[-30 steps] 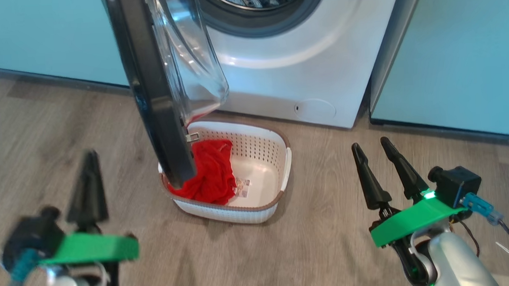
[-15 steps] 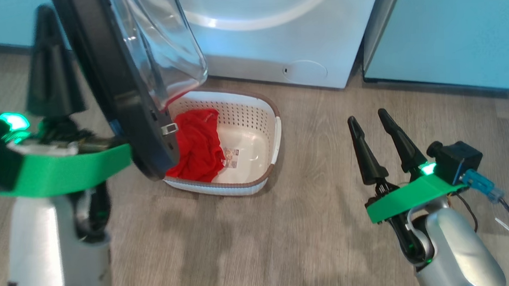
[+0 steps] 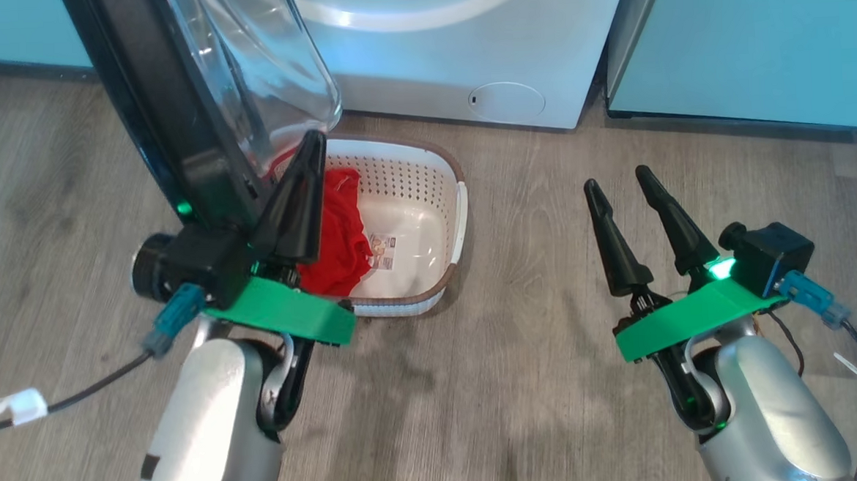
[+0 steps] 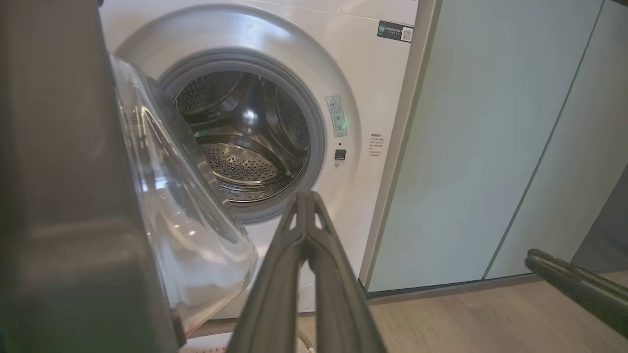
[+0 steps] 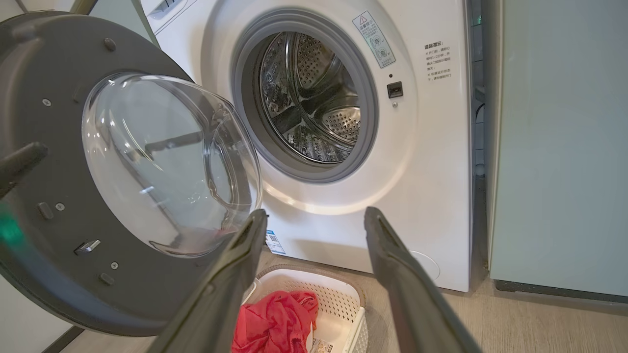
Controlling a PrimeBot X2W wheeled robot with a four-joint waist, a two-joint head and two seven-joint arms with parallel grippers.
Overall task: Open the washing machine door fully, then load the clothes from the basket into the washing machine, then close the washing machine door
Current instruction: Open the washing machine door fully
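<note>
Head view: the washing machine door (image 3: 173, 122) stands open and nearly edge-on, its plane running from the washing machine (image 3: 448, 49) out toward the robot, with the glass bowl (image 3: 265, 66) bulging to the robot's right. The basket (image 3: 403, 176) sits on the wood-look floor (image 3: 538, 381) just in front of the machine, partly under the door's lower edge. The clothes (image 3: 336, 234) lie in the basket's left half, long axis running from the machine side toward the robot. The left gripper (image 3: 312, 147) has its fingers pressed together with nothing between them; it points toward the machine and overlaps the door's lower rim and the garment, and contact cannot be determined. The right gripper (image 3: 617, 179) is spread wide and empty, well to the right of the basket, fingers angled up and slightly left. Left wrist view: the closed fingers aim at the machine front below the steel drum (image 4: 245, 147), just right of the glass bowl; the door's rim appears as a dark band on the left. Right wrist view: the door's inner face is turned to the camera, the drum opening is fully exposed, and the basket and the red garment lie low between the spread fingers.
</note>
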